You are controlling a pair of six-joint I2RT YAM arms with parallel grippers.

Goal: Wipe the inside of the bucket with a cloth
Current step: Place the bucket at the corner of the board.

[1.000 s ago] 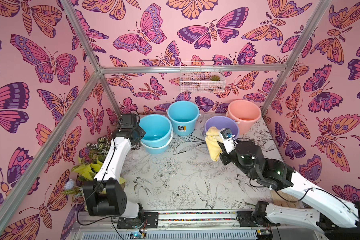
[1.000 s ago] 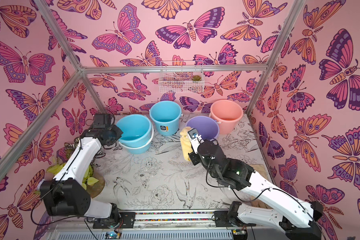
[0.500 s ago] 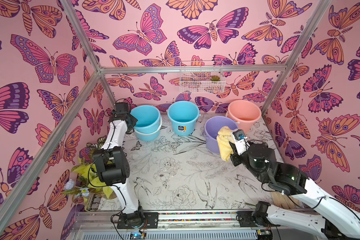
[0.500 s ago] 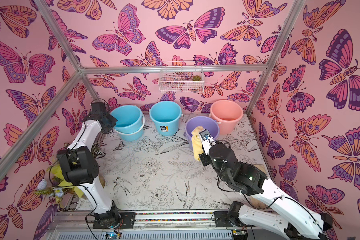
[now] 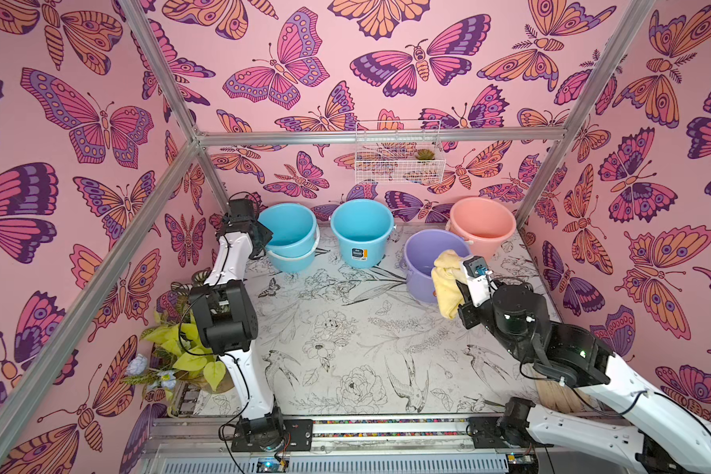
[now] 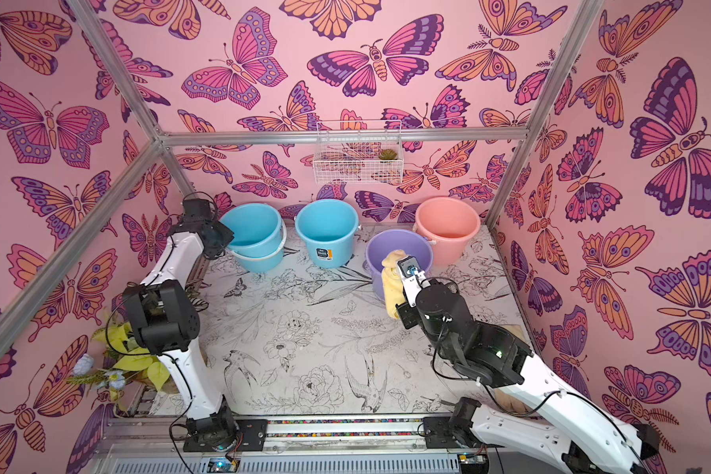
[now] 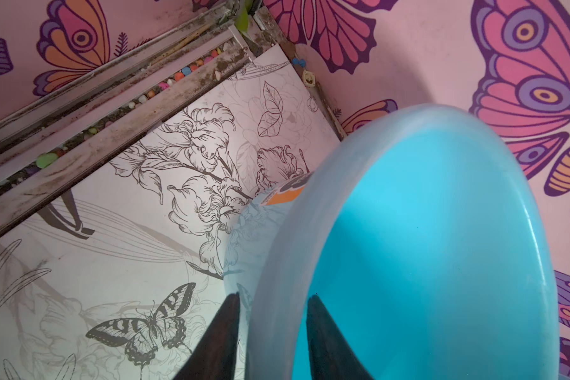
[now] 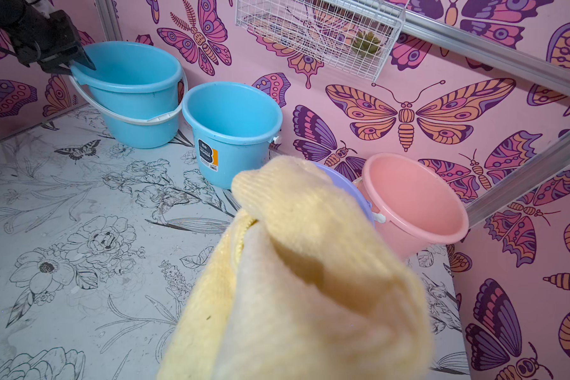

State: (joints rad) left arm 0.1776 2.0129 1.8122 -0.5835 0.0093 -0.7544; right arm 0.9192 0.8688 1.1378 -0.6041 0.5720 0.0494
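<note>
cloth (image 8: 310,263) by the bucket (image 5: 423,254)
right fingers (image 5: 461,285) pinch the cloth; left fingers (image 7: 224,332) stand parted astride a sky-blue bucket (image 7: 425,246)'s rim.

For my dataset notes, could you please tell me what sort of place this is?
Probably a staged robot test cell rather than a home: an aluminium frame, butterfly-print walls and a mounting rail.

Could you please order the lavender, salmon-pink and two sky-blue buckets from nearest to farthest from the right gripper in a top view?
1. Lavender round plastic bucket, just behind the right gripper and its pale-yellow cloth.
2. Salmon-pink round plastic bucket, back right.
3. Labelled sky-blue plastic bucket, back middle.
4. White-handled sky-blue plastic bucket, back left.
</note>
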